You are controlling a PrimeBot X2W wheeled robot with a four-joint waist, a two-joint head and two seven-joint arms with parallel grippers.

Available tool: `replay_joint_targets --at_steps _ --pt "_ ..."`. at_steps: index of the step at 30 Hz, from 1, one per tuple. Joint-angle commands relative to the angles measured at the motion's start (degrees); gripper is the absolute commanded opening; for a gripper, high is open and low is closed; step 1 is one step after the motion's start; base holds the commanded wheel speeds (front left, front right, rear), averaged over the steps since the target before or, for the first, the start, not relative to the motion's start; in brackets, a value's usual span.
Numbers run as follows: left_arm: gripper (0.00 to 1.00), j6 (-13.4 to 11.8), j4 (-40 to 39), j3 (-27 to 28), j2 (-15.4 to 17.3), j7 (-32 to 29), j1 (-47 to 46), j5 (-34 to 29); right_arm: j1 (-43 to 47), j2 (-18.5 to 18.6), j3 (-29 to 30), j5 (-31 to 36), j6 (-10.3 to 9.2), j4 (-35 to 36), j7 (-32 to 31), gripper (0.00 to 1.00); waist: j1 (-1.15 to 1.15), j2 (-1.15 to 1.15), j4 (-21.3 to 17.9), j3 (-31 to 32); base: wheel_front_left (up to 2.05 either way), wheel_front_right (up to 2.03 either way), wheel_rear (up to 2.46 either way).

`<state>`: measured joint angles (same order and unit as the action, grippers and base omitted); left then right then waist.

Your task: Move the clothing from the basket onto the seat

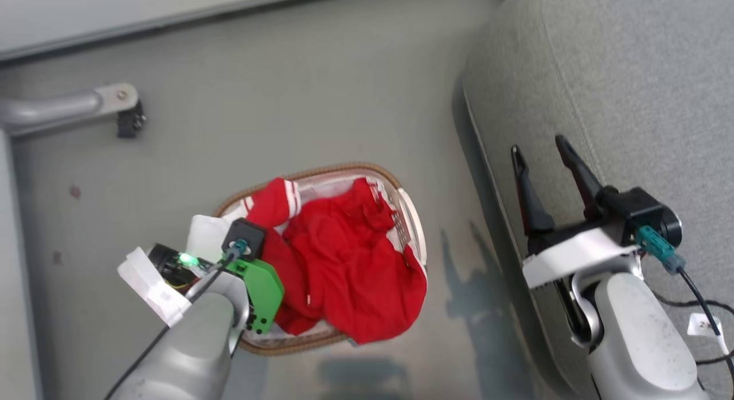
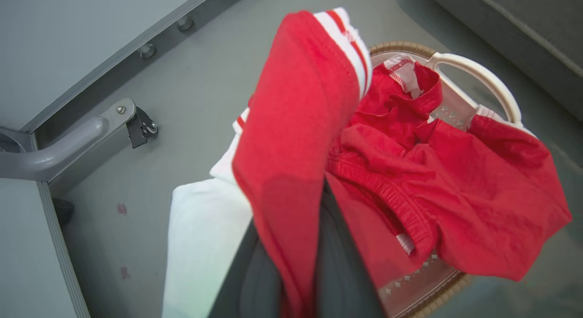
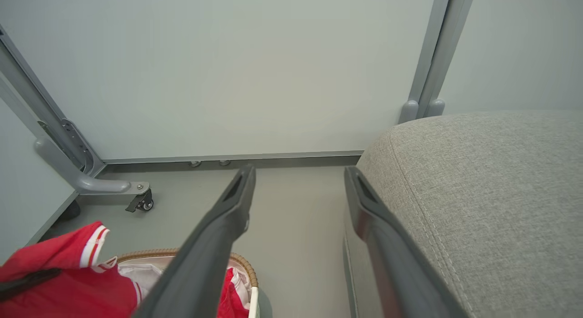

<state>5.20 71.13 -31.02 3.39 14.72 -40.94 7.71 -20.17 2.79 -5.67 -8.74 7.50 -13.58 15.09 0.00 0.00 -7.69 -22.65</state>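
Note:
The basket (image 1: 344, 166) stands on the floor with the red clothing (image 1: 344, 257) heaped in it and hanging over its near rim. My left gripper (image 2: 296, 263) is shut on a red piece with white-striped trim (image 2: 300, 104), holding it up above the basket (image 2: 483, 76); a white panel (image 2: 205, 236) hangs beside it. A plain red garment (image 2: 455, 190) lies in the basket. My right gripper (image 1: 539, 148) stands open and holds nothing, over the edge of the grey seat (image 1: 631, 73). In the right wrist view, the right gripper (image 3: 299, 172) has the seat (image 3: 492, 181) to its right.
A grey metal leg with a caster (image 1: 123, 110) juts out at the left, near a pale wall panel (image 1: 114, 10). Grey floor (image 1: 321, 90) lies between basket and seat. Black cables (image 1: 699, 308) trail on the seat by my right arm.

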Motion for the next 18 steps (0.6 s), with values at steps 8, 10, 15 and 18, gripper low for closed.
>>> replay_joint_targets --at_steps 8,10,15,18 --pt "0.00 -0.6 -9.9 0.8 -0.4 0.5 5.8 3.5 6.9 0.3 0.4 -1.0 -0.02 -2.3 0.1 1.00 0.00 0.00 5.1 13.5 0.00 0.00 0.00" --pt "0.00 -0.6 -13.1 0.7 -0.4 0.6 6.9 4.5 8.3 0.3 0.6 -1.0 -0.02 -2.5 0.1 1.00 0.00 0.00 5.5 15.2 0.00 0.00 0.00" --pt "0.00 -1.2 -20.6 0.2 -0.4 0.6 9.8 7.2 11.8 0.3 0.2 -0.7 -0.02 -3.3 0.1 1.00 0.00 0.00 5.9 18.7 0.00 0.00 0.00" --pt "0.00 -1.8 -24.8 0.1 -0.4 0.6 11.0 8.7 13.3 0.3 -0.2 -0.5 -0.02 -3.8 0.1 1.00 0.00 0.00 5.9 20.3 0.00 0.00 0.00"
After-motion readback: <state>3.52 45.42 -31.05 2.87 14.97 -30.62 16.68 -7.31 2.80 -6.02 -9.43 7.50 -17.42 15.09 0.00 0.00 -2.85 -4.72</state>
